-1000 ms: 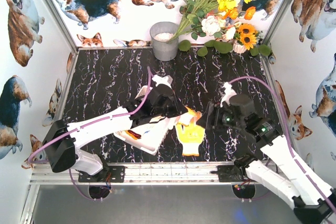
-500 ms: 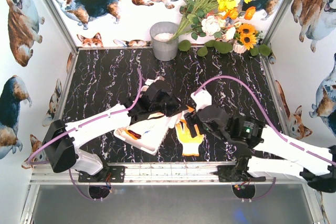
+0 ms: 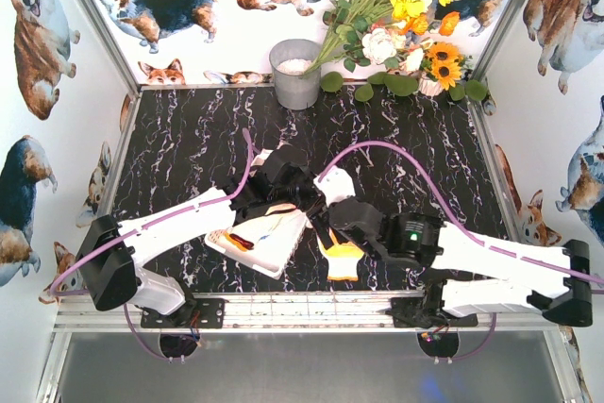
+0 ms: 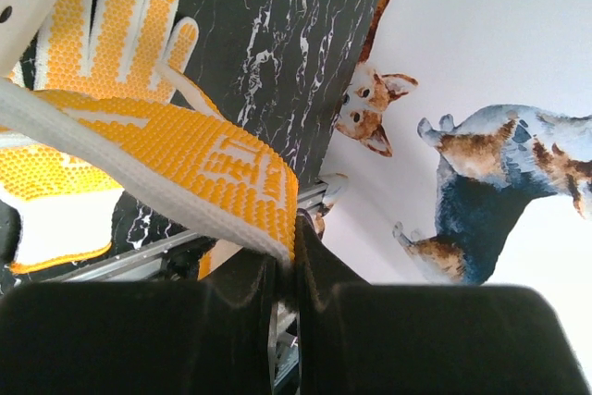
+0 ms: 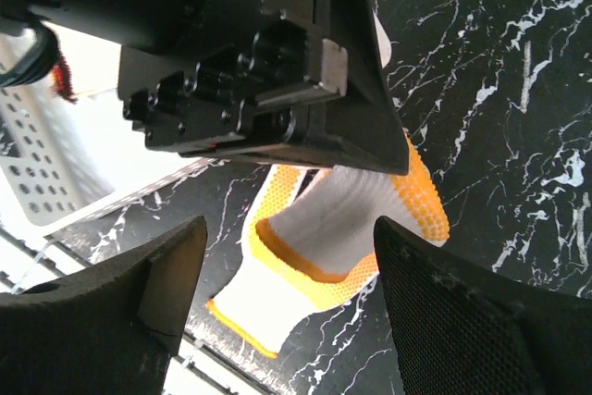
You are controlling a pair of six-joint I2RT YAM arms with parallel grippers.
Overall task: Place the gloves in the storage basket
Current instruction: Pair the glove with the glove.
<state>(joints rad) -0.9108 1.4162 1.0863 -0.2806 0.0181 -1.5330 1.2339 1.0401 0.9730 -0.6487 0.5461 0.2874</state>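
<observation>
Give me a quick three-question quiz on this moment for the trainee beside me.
1. True or false: the left gripper is shut on the held glove.
2. The right gripper is: A) open, B) shut on a glove, C) out of view.
3. In one word: does the loose glove lie inside or outside the storage basket?

Key: 1 true; 2 A; 3 outside.

The gloves [image 4: 194,159] are knit cloth with rough orange-yellow dots; the storage basket [image 5: 42,178] is matt perforated plastic, the table [image 3: 189,148] glossy and marbled, the bucket [image 3: 295,77] dull metal.
</observation>
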